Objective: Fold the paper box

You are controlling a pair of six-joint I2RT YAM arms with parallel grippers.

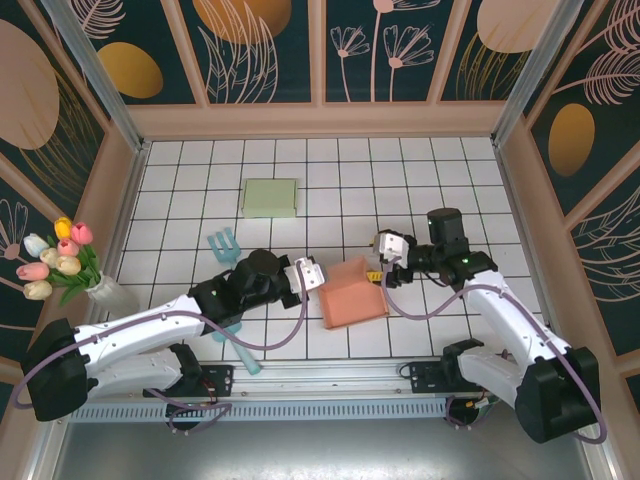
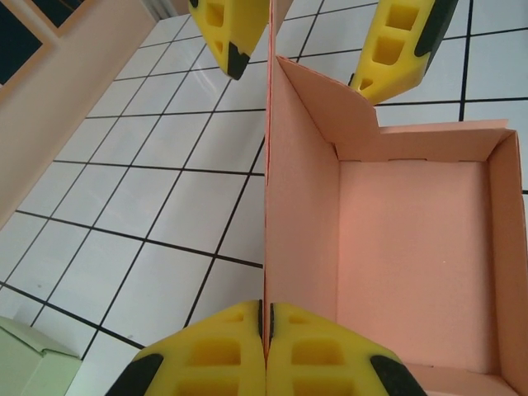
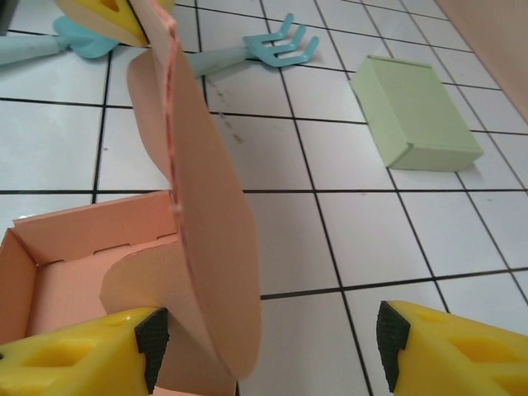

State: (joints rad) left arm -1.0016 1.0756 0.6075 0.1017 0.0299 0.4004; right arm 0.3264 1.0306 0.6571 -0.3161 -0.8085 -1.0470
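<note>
now left tool pinches pink box wall, right tool straddles flap

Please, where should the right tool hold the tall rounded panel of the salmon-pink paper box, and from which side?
Probably pinch the tall rounded panel of the salmon-pink paper box across its two flat faces, near the free curved edge. It stands thin and upright, so the open right tool should come along its plane, opposite the left tool shut on it.

Overhead from behind, close wrist views seemingly opposed, sharing paper box
</note>
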